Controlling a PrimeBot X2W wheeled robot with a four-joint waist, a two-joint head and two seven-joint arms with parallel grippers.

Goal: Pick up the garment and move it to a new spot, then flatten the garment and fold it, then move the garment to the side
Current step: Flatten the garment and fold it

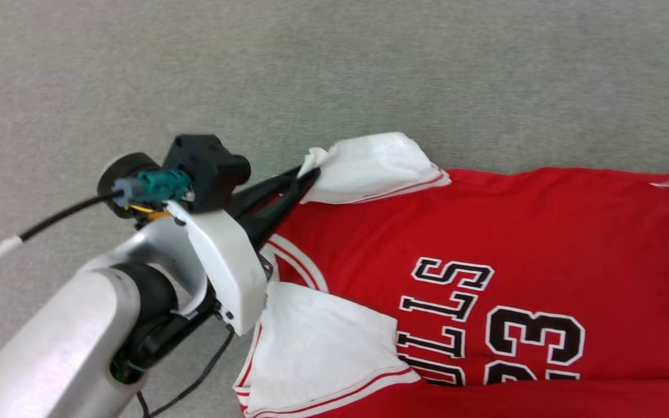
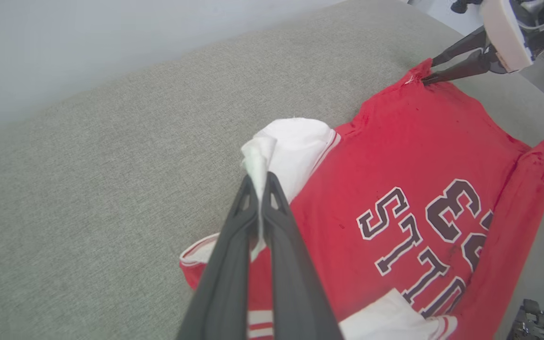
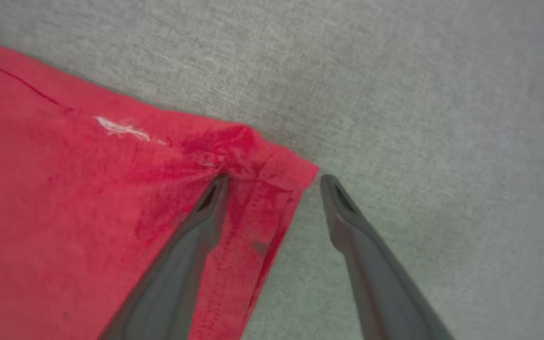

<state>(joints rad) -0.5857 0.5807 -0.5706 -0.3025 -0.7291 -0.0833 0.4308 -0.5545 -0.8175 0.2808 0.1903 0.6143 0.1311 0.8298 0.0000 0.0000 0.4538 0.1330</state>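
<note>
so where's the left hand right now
In the head view the left hand is left of centre, shut on the edge of the upper white sleeve of the garment, which lies lettering-up on the grey fabric surface.

Black "LLS" lettering and "23" on the red garment (image 1: pixel 369 244)

The left arm (image 1: pixel 61 348) rises from the lower left of the head view, and the left gripper (image 1: pixel 306 173) reaches toward the centre, its dark fingers pressed together on a pinch of the garment (image 1: pixel 369 165). In the right wrist view, the right gripper (image 3: pixel 274 178) holds its fingers spread wide at mid-frame.
</note>
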